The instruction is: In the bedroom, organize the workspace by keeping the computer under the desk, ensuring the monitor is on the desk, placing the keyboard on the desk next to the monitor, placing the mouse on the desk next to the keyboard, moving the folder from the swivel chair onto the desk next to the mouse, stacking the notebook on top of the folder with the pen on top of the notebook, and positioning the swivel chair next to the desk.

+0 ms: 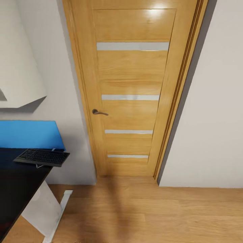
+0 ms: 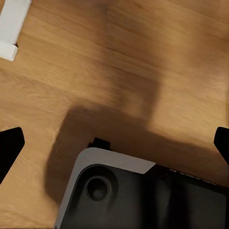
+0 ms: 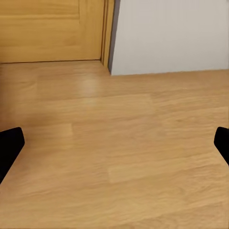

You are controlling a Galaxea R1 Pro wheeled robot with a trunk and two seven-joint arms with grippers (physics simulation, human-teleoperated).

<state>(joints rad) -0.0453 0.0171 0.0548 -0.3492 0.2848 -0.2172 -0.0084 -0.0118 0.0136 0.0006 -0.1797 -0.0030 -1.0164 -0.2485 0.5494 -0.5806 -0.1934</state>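
Note:
The keyboard [image 1: 42,157], grey-framed with black keys, lies on the corner of the glossy black desk [image 1: 15,184] at the left of the head view, its right end reaching past the desk edge. My left gripper [image 2: 117,145] is open over the wood floor, its black fingertips [image 2: 10,148] far apart and holding nothing. My right gripper [image 3: 116,145] is open too, with bare floor between its fingertips [image 3: 9,148].
An oak door [image 1: 131,87] with a metal handle [image 1: 99,112] stands shut straight ahead, pale wall [image 1: 209,118] to its right. A blue wall panel [image 1: 30,134] sits behind the desk. The desk's white leg [image 1: 44,209] and foot [image 2: 12,28] rest on the floor near my base [image 2: 143,195].

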